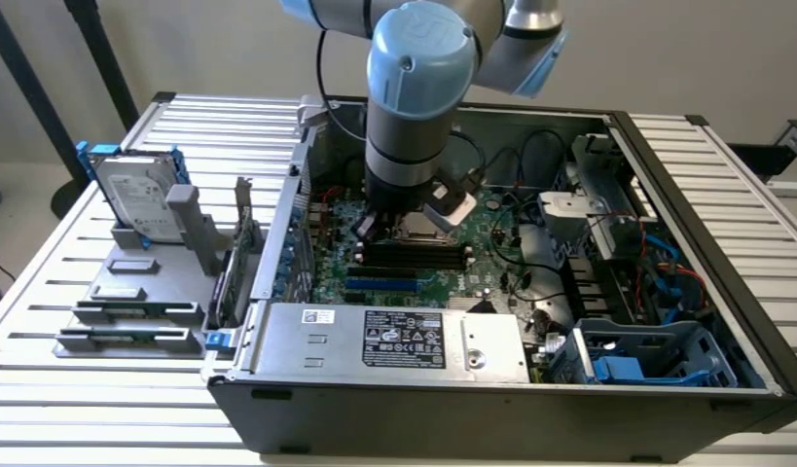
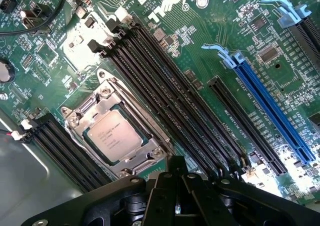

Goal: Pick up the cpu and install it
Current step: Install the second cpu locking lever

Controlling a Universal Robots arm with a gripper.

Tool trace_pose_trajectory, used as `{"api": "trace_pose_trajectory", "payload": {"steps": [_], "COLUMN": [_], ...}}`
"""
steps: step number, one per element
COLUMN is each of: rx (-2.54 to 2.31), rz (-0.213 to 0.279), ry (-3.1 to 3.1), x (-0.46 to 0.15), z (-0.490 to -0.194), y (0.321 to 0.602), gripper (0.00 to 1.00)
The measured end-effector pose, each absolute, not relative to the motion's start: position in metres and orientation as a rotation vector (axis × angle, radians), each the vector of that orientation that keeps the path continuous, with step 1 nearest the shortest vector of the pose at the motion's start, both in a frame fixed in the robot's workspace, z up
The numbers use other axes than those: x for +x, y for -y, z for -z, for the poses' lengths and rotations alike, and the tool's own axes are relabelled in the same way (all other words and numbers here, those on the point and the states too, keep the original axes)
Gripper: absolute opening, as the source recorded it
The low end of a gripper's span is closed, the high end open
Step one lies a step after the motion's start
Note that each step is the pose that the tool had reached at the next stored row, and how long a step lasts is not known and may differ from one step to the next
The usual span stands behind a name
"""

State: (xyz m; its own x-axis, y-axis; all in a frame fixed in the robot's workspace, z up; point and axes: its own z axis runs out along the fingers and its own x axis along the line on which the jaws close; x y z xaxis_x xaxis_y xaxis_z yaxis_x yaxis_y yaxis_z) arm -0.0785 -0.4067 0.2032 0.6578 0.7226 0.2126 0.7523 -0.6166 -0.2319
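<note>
Silvery cpu (image 2: 112, 136) seated in motherboard socket, arm (image 1: 414, 107) upright above it, claw (image 2: 176, 206) closed, empty.

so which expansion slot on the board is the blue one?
The long blue slot with the pale blue latch at its end. The shorter slot running parallel beside it is black, as are the memory slots next to the cpu.

Cpu (image 2: 114, 136) sits in its socket (image 2: 112, 133) (metal-framed) — tool (image 2: 176, 198) closed, empty.

DELL logo printed on green motherboard (image 2: 210, 61)
</note>
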Motion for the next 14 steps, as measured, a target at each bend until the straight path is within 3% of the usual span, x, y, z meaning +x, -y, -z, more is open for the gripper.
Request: {"api": "trace_pose_trajectory", "payload": {"steps": [14], "rx": [-2.575], "rz": [0.128], "ry": [1.176], "x": [-0.075], "z": [-0.216], "y": [0.413], "gripper": [0.11]}}
